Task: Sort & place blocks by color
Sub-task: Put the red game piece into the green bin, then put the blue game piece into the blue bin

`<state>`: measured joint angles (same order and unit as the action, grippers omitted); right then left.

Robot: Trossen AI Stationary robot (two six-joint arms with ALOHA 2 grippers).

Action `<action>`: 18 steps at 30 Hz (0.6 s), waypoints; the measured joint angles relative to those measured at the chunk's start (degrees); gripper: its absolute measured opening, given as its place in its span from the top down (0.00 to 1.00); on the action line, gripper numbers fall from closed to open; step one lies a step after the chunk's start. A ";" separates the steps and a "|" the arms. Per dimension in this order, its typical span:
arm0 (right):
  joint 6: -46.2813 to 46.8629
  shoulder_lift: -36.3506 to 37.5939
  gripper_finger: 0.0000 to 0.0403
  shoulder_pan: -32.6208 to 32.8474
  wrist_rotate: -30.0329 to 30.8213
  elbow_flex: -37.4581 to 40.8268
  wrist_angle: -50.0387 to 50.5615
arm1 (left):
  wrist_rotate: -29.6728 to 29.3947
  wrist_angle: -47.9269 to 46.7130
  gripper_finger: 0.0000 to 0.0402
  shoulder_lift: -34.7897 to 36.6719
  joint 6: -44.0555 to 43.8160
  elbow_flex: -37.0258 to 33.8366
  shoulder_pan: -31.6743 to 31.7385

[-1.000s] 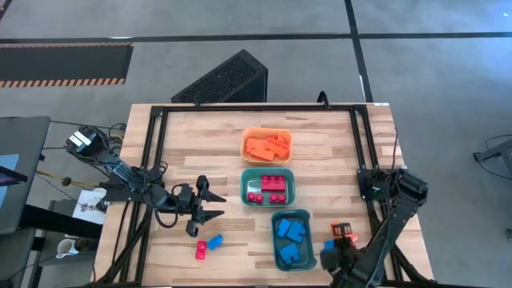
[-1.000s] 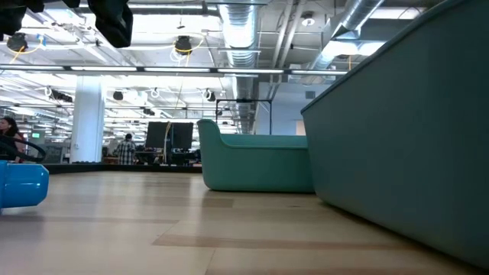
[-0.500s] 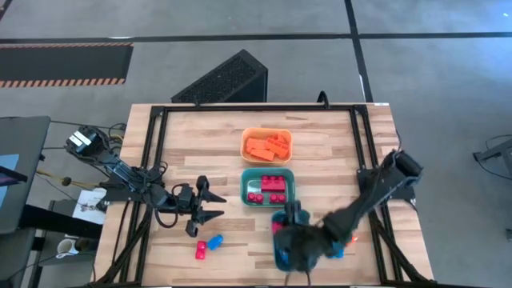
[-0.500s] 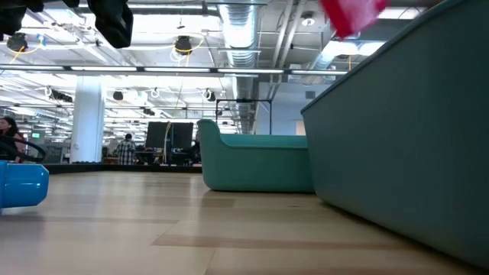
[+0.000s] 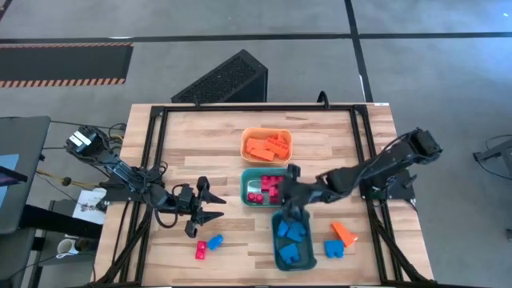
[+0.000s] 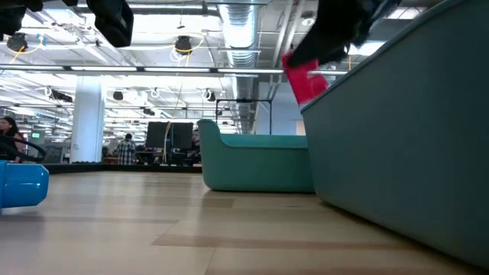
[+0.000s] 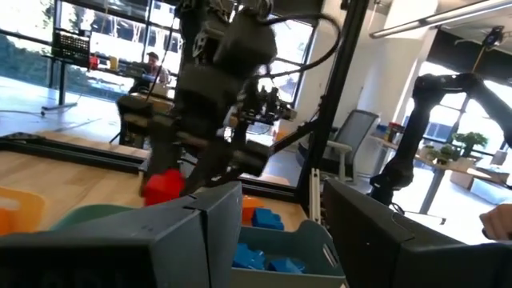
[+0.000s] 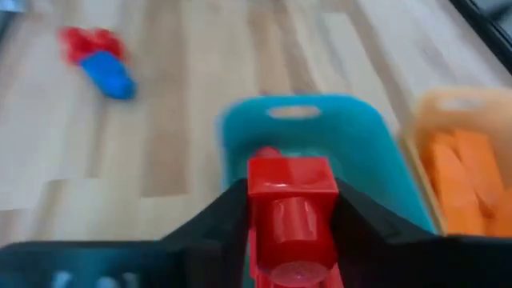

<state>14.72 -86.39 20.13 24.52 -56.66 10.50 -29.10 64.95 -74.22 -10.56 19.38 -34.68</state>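
Note:
My right gripper (image 5: 286, 194) reaches in from the table's right and is shut on a red block (image 8: 292, 192). It hangs over the near end of the middle teal bin (image 5: 246, 189), which holds red blocks (image 5: 268, 186). The orange bin (image 5: 267, 145) on the far side holds orange blocks. The near teal bin (image 5: 278, 254) holds blue blocks (image 5: 292, 238). A red block (image 5: 201, 250) and a blue block (image 5: 214, 241) lie by the near edge. An orange block (image 5: 344, 233) and a blue block (image 5: 334, 249) lie near right. My left gripper (image 5: 210, 210) waits open, left of the bins. My right gripper pinches the red block by two opposite sides (image 8: 254, 196), one dark finger (image 8: 216, 224) on each side. The fingers come from the table's right, slanting down. The block (image 6: 306, 76) is lifted clear, above the bins' rims.
The three bins stand in a row from far to near at the table's middle. A black frame (image 5: 156, 144) edges the table. Bare wood lies left of the bins and at far right. People and desks show in the room beyond.
My right gripper has swung from the table's near right corner toward the left over the near teal bin, then toward the far edge, and now stands over the middle teal bin. The red block travelled with it, lifted clear. The orange and blue blocks near right are now uncovered.

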 joint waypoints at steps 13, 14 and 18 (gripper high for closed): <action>11.19 1.68 0.20 -0.64 -8.45 -5.92 19.26 | -0.66 -1.84 0.59 -0.02 -0.09 0.00 0.05; 12.76 2.05 0.20 0.62 -9.65 -6.83 23.09 | -0.66 -1.86 0.59 -0.02 -0.11 -0.04 0.05; 18.82 3.50 0.24 7.78 -10.88 -10.24 31.95 | -1.10 -2.01 0.59 -0.02 -0.24 -0.04 0.05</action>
<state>33.54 -82.89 27.91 13.64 -66.89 42.45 -30.20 62.93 -74.24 -10.80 19.33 -34.63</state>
